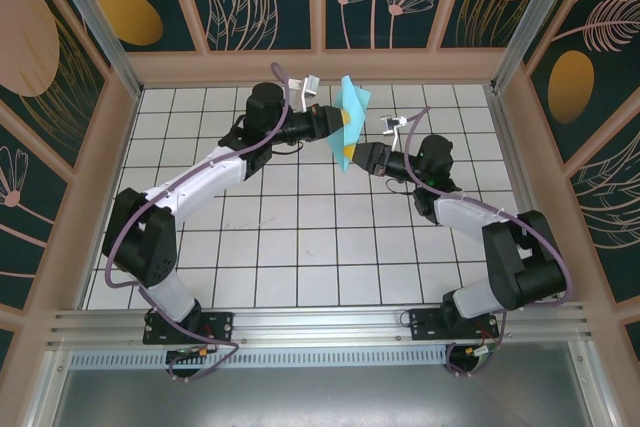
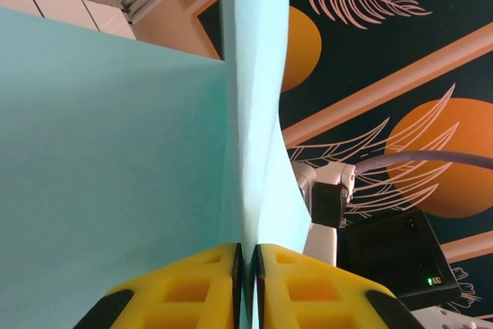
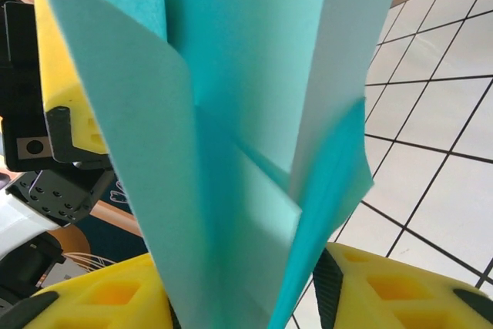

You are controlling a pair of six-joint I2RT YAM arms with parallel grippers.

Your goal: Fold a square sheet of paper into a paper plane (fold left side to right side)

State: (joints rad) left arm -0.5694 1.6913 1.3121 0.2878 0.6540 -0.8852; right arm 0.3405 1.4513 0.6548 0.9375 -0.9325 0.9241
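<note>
The paper plane hangs between left gripper and right gripper (above the table).

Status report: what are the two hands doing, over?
Left hand shut on turquoise paper, held aloft. Right hand straddles it, grip unclear. Nothing obstructing.
</note>
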